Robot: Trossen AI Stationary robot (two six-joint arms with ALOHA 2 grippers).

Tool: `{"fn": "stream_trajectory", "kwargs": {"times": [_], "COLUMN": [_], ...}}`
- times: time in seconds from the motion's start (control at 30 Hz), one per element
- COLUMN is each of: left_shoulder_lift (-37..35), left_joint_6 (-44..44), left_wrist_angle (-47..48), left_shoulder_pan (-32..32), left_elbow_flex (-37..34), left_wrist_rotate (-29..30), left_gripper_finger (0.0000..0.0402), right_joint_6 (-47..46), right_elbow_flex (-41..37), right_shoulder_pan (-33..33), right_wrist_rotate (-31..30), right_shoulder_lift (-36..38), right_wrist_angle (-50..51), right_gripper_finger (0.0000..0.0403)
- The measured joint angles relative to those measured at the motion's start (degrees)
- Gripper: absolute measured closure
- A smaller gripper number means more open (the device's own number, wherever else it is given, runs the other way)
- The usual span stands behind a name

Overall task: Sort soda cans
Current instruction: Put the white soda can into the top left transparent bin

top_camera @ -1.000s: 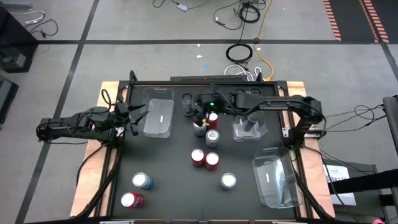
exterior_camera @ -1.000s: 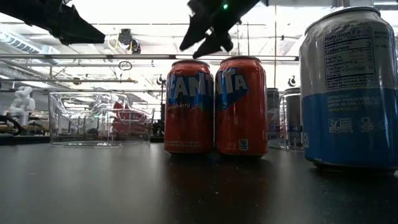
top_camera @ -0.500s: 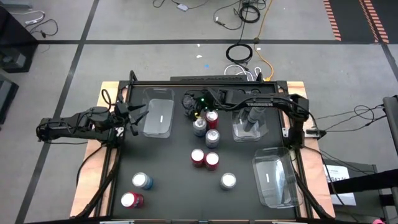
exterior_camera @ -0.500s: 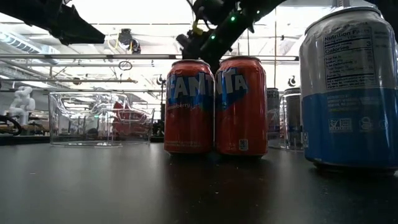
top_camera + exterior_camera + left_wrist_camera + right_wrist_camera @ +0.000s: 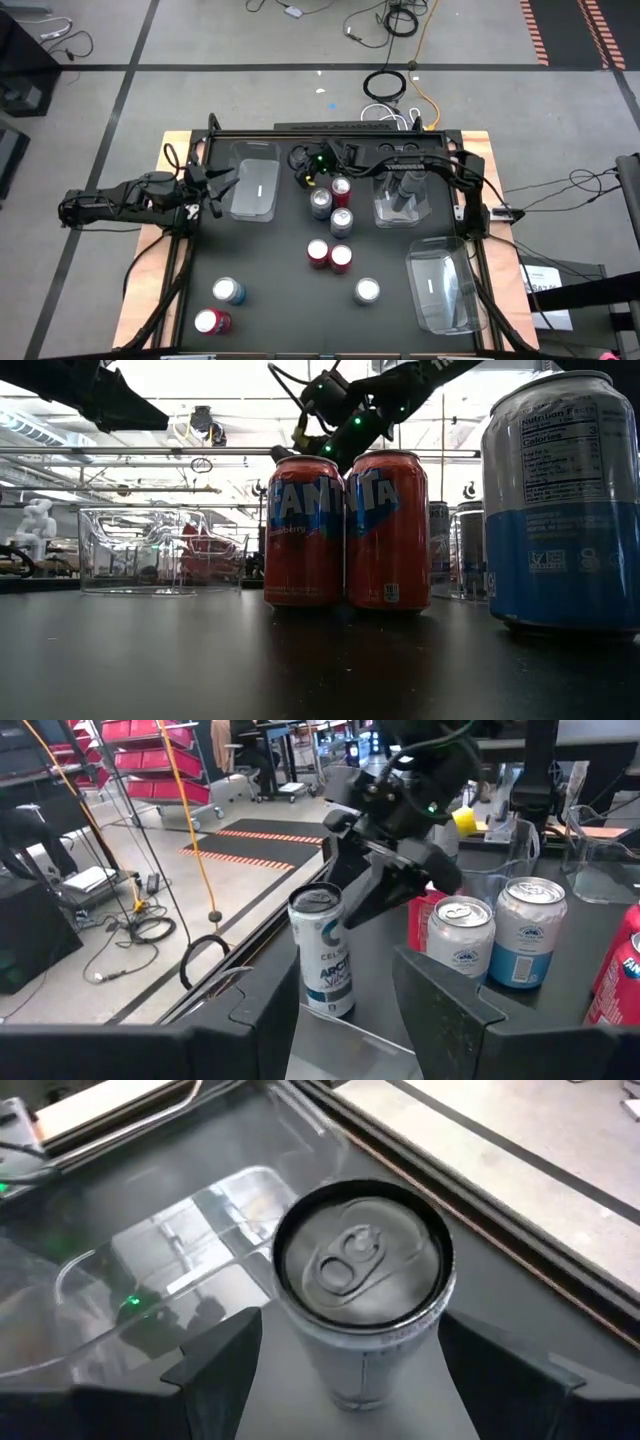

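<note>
High view: set overhead, facing straight down, whole table (image 5: pixel 260 300) covered. Low view: set at tabletop height, facing level across, two red cans (image 5: pixel 345 530) close. Left wrist view: aimed across table's far edge at white can (image 5: pixel 322 952). Right wrist view: angled down, very near, same white can (image 5: pixel 362 1285) shared.

Grey floor (image 5: pixel 120 40) marked with dark tape lines, loose cables (image 5: pixel 395 20) strewn across it, red shelving (image 5: pixel 150 760) beyond.
</note>
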State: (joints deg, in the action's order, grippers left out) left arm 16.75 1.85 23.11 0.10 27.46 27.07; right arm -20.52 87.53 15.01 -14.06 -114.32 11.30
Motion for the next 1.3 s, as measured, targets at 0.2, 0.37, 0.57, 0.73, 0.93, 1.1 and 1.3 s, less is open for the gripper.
{"fn": "stream_trajectory", "kwargs": {"times": [0.2,0.37,0.57,0.73,0.93,1.1,1.3], "left_shoulder_lift": [0.0,0.0,0.0,0.0,0.0,0.0,0.0], "left_joint_6": [0.0,0.0,0.0,0.0,0.0,0.0,-0.1], "left_wrist_angle": [0.0,0.0,0.0,0.0,0.0,0.0,0.2], "left_shoulder_pan": [0.0,0.0,0.0,0.0,0.0,0.0,0.0], "left_elbow_flex": [0.0,0.0,0.0,0.0,0.0,0.0,0.0], "left_wrist_rotate": [0.0,0.0,0.0,0.0,0.0,0.0,0.0], "left_gripper_finger": [0.0230,0.0230,0.0230,0.0230,0.0230,0.0230,0.0230], "right_joint_6": [0.6,3.8,3.9,3.9,5.8,5.7,5.1], "right_elbow_flex": [0.0,0.0,0.0,0.0,0.0,-0.1,0.0], "right_shoulder_pan": [0.5,1.0,1.7,2.3,2.9,2.8,2.6], "right_wrist_rotate": [-3.1,0.2,2.0,-0.1,3.5,2.4,-2.6], "right_shoulder_lift": [0.0,0.0,0.0,0.0,-1.2,-3.8,-3.6], "right_wrist_angle": [-0.1,-1.8,-3.5,-3.4,-3.5,-6.5,-6.7], "right_gripper_finger": [0.0106,0.0106,0.0106,0.0106,0.0106,0.0106,0.0106]}}
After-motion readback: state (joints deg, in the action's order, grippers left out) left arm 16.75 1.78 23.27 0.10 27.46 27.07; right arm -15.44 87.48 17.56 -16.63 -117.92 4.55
